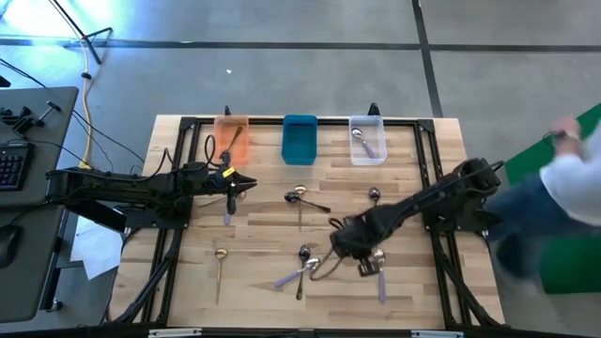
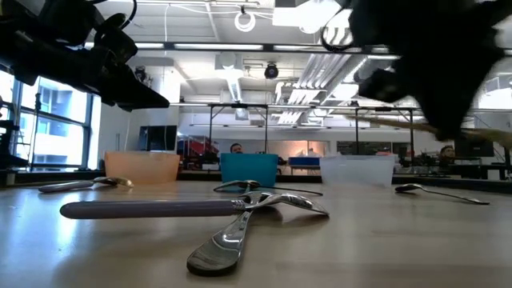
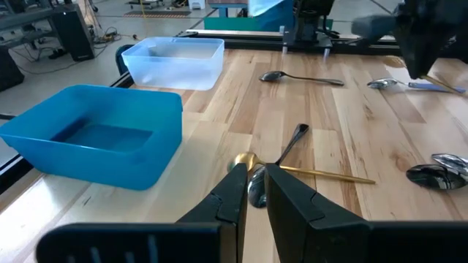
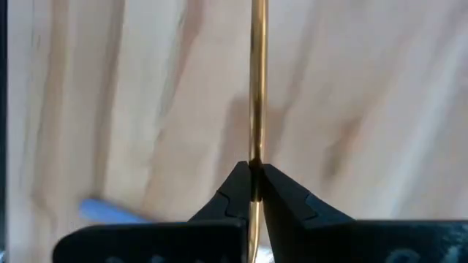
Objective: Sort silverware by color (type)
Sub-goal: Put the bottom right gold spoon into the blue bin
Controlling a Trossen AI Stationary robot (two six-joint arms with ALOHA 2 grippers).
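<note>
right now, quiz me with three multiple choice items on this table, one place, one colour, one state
1. One purple-handled spoon already lies in: a) the orange bin b) the clear bin c) a cup
2. The right pincer grips a spoon handle that is: a) black b) gold c) purple
3. The blue bin is: a) empty b) full of spoons c) tipped over

Key: b, the high view shows it inside the clear bin; b, the right wrist view shows gold; a, only its bare floor shows.
</note>
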